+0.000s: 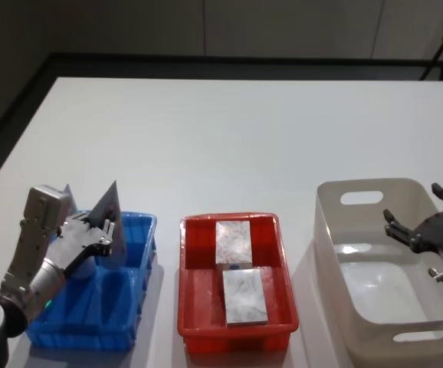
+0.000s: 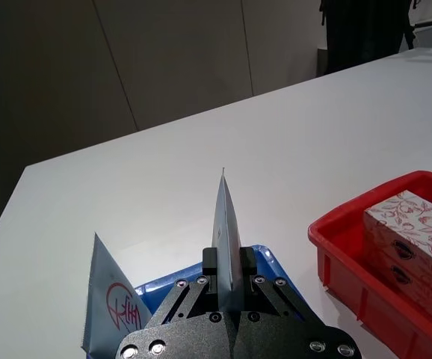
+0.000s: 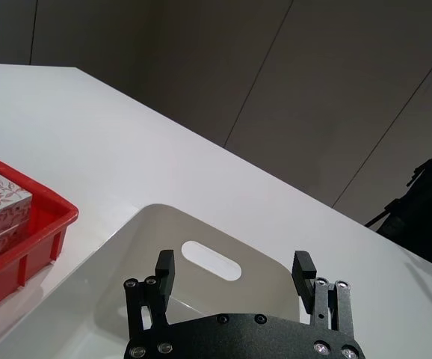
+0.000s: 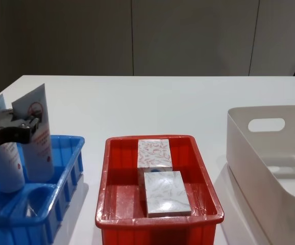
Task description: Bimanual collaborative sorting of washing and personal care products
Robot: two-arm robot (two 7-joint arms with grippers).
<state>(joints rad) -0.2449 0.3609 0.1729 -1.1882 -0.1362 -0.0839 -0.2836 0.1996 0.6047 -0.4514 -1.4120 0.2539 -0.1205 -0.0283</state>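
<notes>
Progress check, nearest stuff first. The left claw (image 4: 30,124) is clamped on the flat crimped end of a pale-blue tube (image 4: 38,138), with the tube hanging below it into the blue bin (image 4: 72,153). I can't tell if the cap end is still sitting on the bin floor. A second tube (image 4: 4,158) stands upright in the same bin, just beside the claw on its left and apart from the held one. So I'd call that neither tube sorted yet and one about to be lifted out.

Off to that claw's right is the red bin (image 4: 106,194) with two white leaf-pattern boxes lying flat. The near box (image 4: 166,193) and the far box (image 4: 154,152) touch end to end, and both look parked for now.

Further right again, the right claw (image 3: 235,262) hovers with its fingers spread and nothing between them, over the far right part of the white bin (image 4: 254,153). Under it the bin looks bare, so I'd guess nothing has been put in there yet.

Past both claws the table (image 1: 229,138) has no products on it. My read is that it's basically an early step: lift the tube out of the blue bin.
</notes>
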